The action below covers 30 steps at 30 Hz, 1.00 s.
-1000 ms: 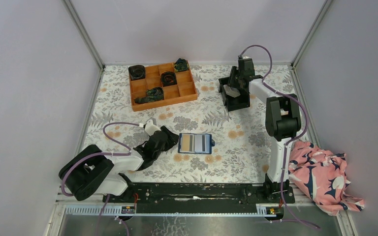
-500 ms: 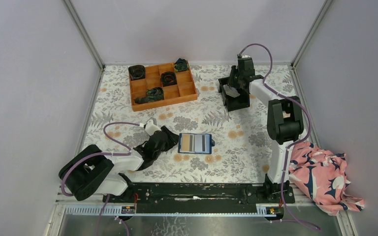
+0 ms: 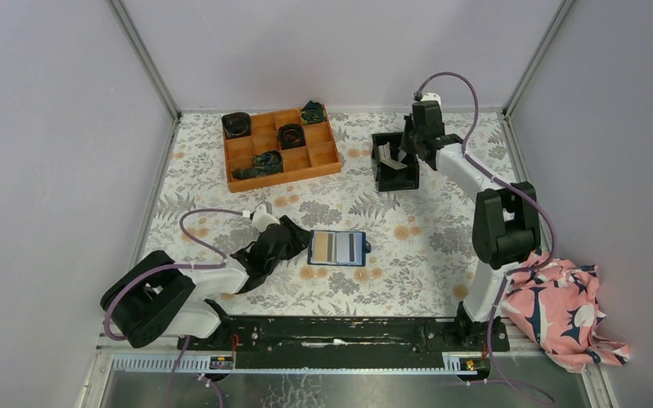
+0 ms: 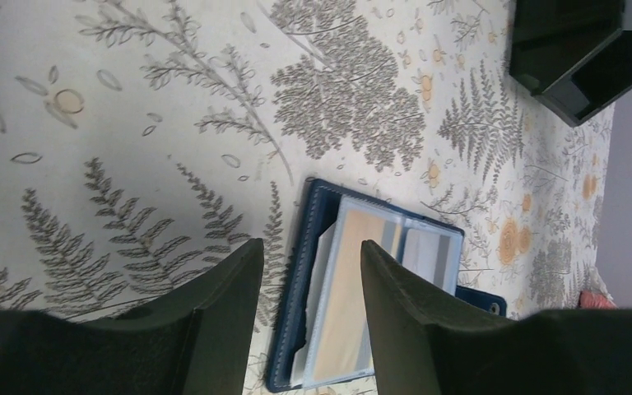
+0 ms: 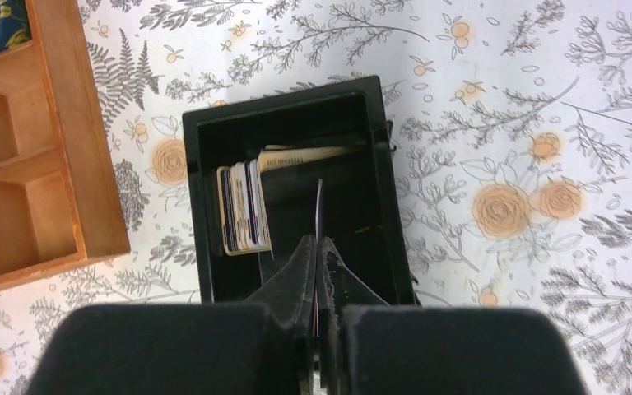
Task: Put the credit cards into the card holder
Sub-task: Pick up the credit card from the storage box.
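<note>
Nearest to you, the left gripper [image 4: 310, 247] hangs low over the table with its jaws spread and nothing between them, its tips just short of the card holder [image 4: 290, 313], which lies opened flat with striped cards showing in its slots. Farther out, the right gripper [image 5: 318, 247] is over the black bin [image 5: 206, 206], pinched tight on a single card [image 5: 319, 202] that stands edge-on above the bin floor. The remaining credit cards [image 5: 243, 210] lean as a stack against the bin's left wall, close beside the held one. Your job here looks like the lift-out: raise the wrist straight up so the card clears the rim without scraping the stack or tipping the bin. A pinch on so thin an edge may let the card swivel, so move slowly and avoid twisting until you are above the rim. Left of the bin sits the orange tray [image 5: 58, 123]; keep away from it.
</note>
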{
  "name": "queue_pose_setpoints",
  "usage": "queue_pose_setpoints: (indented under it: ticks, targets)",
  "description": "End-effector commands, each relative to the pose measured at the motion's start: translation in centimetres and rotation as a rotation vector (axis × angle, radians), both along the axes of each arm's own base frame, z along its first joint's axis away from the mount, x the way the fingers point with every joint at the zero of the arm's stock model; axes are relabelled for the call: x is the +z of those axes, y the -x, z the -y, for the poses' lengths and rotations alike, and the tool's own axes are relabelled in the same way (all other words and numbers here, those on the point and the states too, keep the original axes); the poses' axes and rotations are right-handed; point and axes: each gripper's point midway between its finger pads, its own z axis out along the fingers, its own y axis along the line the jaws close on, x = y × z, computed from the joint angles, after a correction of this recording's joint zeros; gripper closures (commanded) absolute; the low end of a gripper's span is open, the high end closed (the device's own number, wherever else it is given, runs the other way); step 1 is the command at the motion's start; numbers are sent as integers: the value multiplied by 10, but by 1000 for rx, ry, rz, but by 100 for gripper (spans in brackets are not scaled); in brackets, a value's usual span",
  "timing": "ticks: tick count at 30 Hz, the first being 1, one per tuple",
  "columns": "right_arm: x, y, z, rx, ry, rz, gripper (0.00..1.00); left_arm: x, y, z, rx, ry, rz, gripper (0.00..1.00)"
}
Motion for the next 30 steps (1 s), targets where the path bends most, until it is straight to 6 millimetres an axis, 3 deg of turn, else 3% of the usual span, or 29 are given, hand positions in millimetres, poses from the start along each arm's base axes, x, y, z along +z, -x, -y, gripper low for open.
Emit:
queue_pose_setpoints:
  ticks: [1,8,13,21,26,30]
  targets:
    - [42,17,8,-29,75,96,100,27,-15,10,-22,17,65,45]
    - [76,53,8,-23,47,166,100,58,-20,22,-70,58,134,45]
    - [95,97,-9,71,-34,177,100,93,-20,36,-168,76,234,45]
    - [80,195,-66,367,-278,58,100,148,-7,74,-460,85,404,45]
    - [64,257,-94,553,-397,-26,100,162,4,96,-642,78,467,42]
    - [60,293,-106,655,-475,-67,100,163,15,112,-787,92,479,42]
